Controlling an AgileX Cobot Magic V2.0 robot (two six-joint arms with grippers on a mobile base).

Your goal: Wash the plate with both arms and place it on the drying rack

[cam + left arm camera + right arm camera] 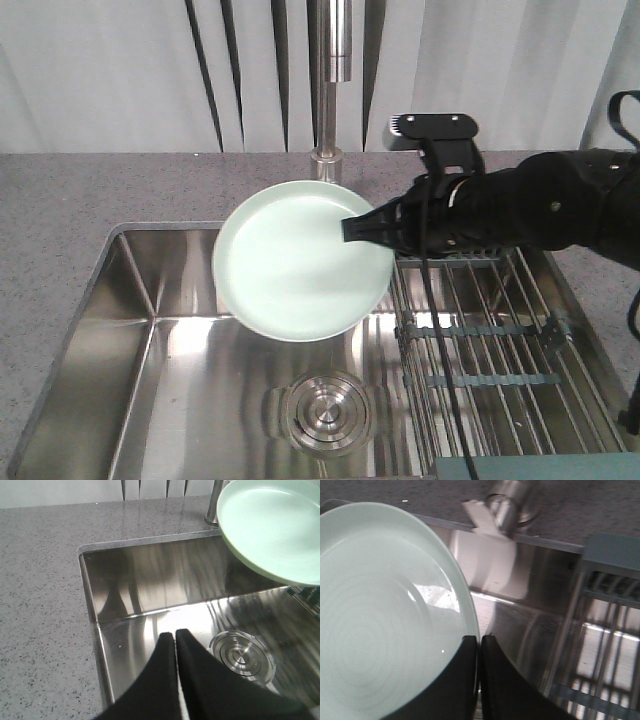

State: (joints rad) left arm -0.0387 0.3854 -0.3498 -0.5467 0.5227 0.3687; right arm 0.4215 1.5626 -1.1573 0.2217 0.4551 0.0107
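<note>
Over the left part of the sink [150,340], our left gripper [174,634] hangs with its fingers pressed together on nothing. Above the sink's middle the plate [290,262] hangs tilted, our right gripper [352,228] pinching only its right rim. We judge that a wet rim in so thin a hold could slip and fall. The faucet [332,60] behind the sink crowds the plate. The drying rack [490,340] spans the sink's right side, partly covered by our right arm.
</note>
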